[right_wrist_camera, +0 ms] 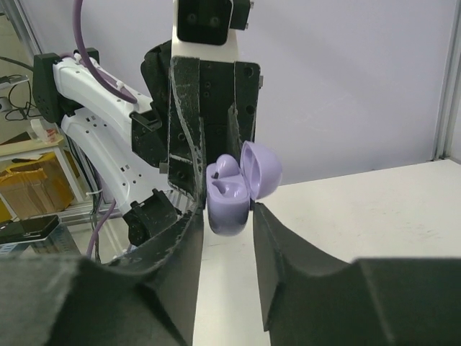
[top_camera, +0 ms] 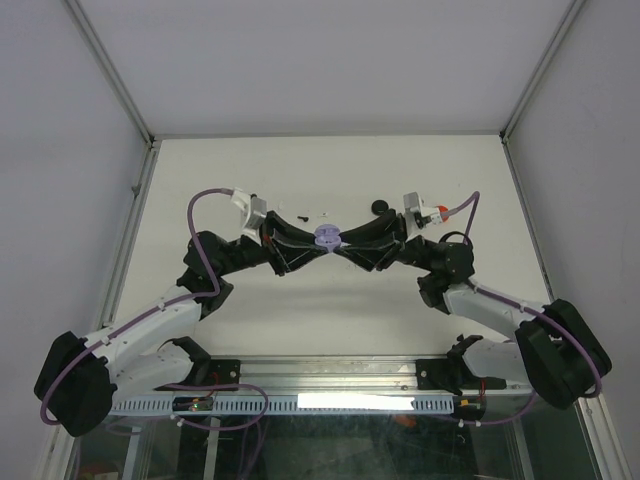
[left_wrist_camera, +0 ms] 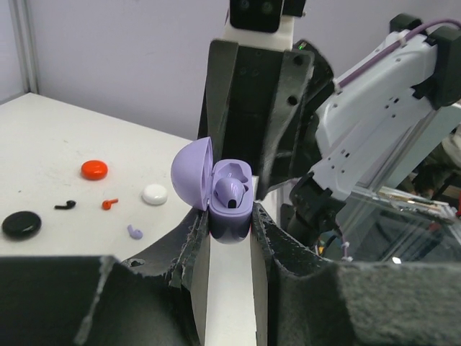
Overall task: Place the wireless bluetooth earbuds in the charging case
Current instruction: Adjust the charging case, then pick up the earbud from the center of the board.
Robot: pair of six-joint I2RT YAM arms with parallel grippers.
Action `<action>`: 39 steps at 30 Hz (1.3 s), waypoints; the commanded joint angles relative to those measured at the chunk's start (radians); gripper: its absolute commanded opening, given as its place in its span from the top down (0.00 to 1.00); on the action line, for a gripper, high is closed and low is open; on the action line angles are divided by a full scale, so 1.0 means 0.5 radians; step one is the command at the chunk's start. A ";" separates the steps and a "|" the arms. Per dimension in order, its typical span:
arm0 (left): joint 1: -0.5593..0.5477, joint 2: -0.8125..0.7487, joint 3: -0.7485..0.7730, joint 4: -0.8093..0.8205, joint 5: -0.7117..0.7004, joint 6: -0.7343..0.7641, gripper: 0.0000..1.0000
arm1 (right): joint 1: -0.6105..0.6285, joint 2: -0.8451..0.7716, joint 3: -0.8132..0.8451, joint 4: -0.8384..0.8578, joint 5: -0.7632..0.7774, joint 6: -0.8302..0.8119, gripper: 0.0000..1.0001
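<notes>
The lavender charging case [top_camera: 328, 237] hangs above the table middle, lid open, between both grippers. My left gripper [left_wrist_camera: 230, 225] is shut on its base [left_wrist_camera: 230, 220]. One lavender earbud [left_wrist_camera: 229, 191] sits in a socket. My right gripper [right_wrist_camera: 229, 216] faces it from the other side, its fingertips opening around the same case [right_wrist_camera: 229, 205] to let it go. A second lavender earbud [left_wrist_camera: 135, 231], a red earbud [left_wrist_camera: 109, 203] and a black earbud [left_wrist_camera: 65, 205] lie loose on the table.
A red round case [left_wrist_camera: 94, 169], a white one [left_wrist_camera: 154, 194] and a black one [left_wrist_camera: 21, 225] lie on the far side of the table. The black case [top_camera: 380, 206] sits just behind my right arm. Frame posts stand at the far corners.
</notes>
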 commanded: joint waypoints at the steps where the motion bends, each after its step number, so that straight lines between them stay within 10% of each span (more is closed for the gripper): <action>1: -0.004 -0.122 -0.069 -0.017 -0.092 0.183 1.00 | 0.007 -0.196 0.018 -0.229 0.050 -0.217 0.58; 18: -0.005 -0.332 -0.153 -0.522 -0.398 0.484 1.00 | -0.035 -0.585 0.534 -3.072 1.226 -0.638 0.34; 39: -0.004 -0.491 -0.266 -0.705 -0.772 0.543 1.00 | -0.631 0.097 0.462 -3.227 1.450 -0.386 0.34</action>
